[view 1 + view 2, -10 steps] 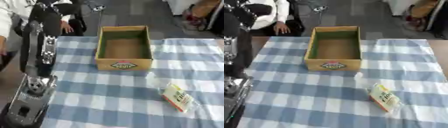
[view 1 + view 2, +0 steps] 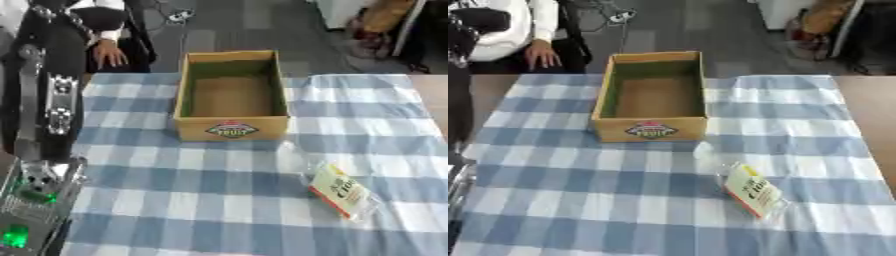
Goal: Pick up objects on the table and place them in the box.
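Cardboard box (image 2: pixel 231 95) stands open-topped near the far edge of the table (image 2: pixel 815 115), a little toward the left of its middle, with its long sides running away from the robot and a printed oval label on the near end wall. Its brown inside floor shows bare, with green lining on the inner walls. Blue-and-white checked cloth (image 2: pixel 201 200) covers the tabletop, while bare brown wood shows past the cloth at the right edge. A clear plastic bottle with a yellow, white and red label lies flat on the cloth toward the near right part of the table, well apart from the box and turned at an angle to the cloth's checks. The bottle's clear neck and white cap extend from its label toward the near right corner of the box. The robot's left arm (image 2: pixel 48 105) rises along the left edge of the table, black with silver joints, and a silvery segment with green lights sits by the near left corner. No palm or fingers of that arm can be made out, so whether the left hand is spread or closed cannot be told. The right hand appears in neither eye view.
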### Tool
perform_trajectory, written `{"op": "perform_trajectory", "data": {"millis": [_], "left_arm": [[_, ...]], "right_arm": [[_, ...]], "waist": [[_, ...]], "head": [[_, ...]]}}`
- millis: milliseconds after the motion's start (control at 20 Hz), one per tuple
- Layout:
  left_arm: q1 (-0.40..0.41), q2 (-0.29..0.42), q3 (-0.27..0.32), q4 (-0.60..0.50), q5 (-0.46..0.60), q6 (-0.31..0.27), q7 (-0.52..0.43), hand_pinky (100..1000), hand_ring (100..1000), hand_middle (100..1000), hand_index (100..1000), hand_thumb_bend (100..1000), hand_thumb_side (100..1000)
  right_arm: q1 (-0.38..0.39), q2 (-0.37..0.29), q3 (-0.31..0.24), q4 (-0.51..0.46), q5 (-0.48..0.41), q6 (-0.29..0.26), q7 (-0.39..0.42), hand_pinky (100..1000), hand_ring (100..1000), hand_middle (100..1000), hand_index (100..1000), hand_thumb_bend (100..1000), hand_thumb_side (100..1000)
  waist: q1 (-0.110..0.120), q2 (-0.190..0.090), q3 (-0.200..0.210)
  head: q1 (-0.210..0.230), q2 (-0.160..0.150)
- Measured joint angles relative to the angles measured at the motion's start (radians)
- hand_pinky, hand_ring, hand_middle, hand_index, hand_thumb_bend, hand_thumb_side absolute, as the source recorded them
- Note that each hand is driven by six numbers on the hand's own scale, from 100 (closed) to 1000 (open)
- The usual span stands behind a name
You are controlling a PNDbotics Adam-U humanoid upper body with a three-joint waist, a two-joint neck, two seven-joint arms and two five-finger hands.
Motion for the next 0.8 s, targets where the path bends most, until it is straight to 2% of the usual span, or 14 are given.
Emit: {"op": "perform_trajectory", "data": {"millis": [200,400,450,600,650,700,750,800], "left_arm": [[0.009,0.000,-0.005,0.000,0.001,0.003,-0.004,729,666,795,921,320,882],[0.018,0.001,-0.006,0.000,0.005,0.005,-0.010,730,667,795,921,324,888],[0.019,0.001,-0.007,0.000,0.006,0.004,-0.012,730,667,795,921,319,882],[0.027,0.001,-0.012,0.000,0.008,0.007,-0.016,731,667,796,920,319,881],[0.027,0.001,-0.013,0.000,0.009,0.007,-0.017,731,668,796,920,319,881],[0.027,0.001,-0.013,0.000,0.009,0.007,-0.018,731,668,796,920,319,881],[0.027,0.001,-0.013,0.000,0.009,0.007,-0.020,731,668,796,920,320,881],[0.027,0.001,-0.014,0.000,0.009,0.007,-0.022,731,668,796,920,320,881]], "right_arm": [[0.002,-0.034,0.002,0.000,0.060,0.090,0.058,604,529,597,786,415,980],[-0.001,-0.091,0.021,0.000,0.104,0.176,0.146,628,542,605,791,499,944],[-0.006,-0.106,0.028,0.000,0.112,0.193,0.171,635,548,609,792,523,964],[-0.014,-0.152,0.053,0.004,0.131,0.231,0.251,663,574,639,805,569,982],[-0.022,-0.170,0.063,0.011,0.138,0.239,0.278,687,592,661,815,586,962],[-0.033,-0.189,0.074,0.021,0.144,0.244,0.306,665,577,643,807,573,983],[-0.042,-0.203,0.082,0.033,0.151,0.246,0.330,711,607,684,821,619,999],[-0.047,-0.217,0.092,0.045,0.158,0.247,0.353,711,607,684,821,619,999]], "waist": [[-0.007,-0.014,0.005],[-0.016,-0.029,0.008],[-0.018,-0.031,0.010],[-0.024,-0.041,0.014],[-0.026,-0.045,0.016],[-0.028,-0.047,0.018],[-0.029,-0.048,0.019],[-0.030,-0.049,0.019]], "head": [[-0.028,0.027],[-0.047,0.055],[-0.051,0.062],[-0.055,0.082],[-0.057,0.088],[-0.058,0.094],[-0.058,0.097],[-0.058,0.100]]}}
